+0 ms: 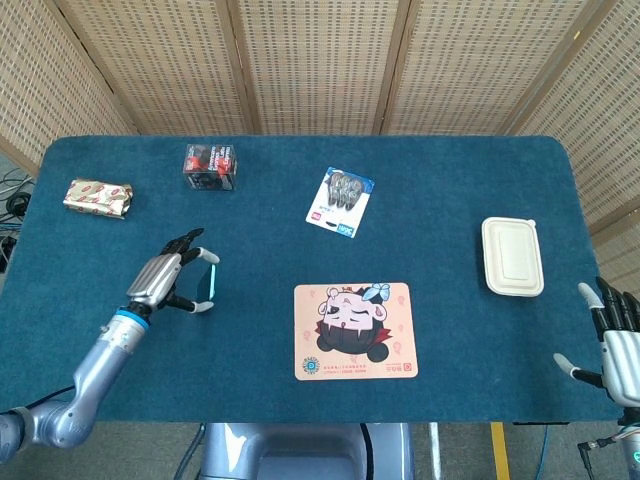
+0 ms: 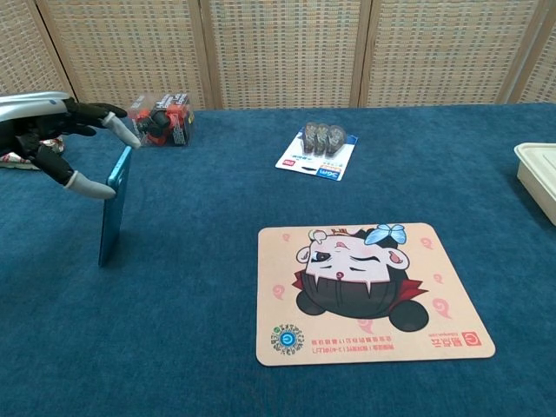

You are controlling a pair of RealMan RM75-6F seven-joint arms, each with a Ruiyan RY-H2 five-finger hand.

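Upright, the blue phone point(image 2: 114, 207) is pinched in the left hand point(image 1: 165, 280).

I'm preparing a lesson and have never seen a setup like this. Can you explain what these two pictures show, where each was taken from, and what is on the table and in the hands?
This is a robot with two arms ending in human-like hands. One picture looks down from its head, the other looks forward from its chest. Its left hand pinches a blue phone, lifted upright on its edge. Its right hand holds nothing, fingers apart, at the table's corner. On the blue cloth lie a cartoon mat, a carded pack, a small clear box, a foil packet and a lidded white container.
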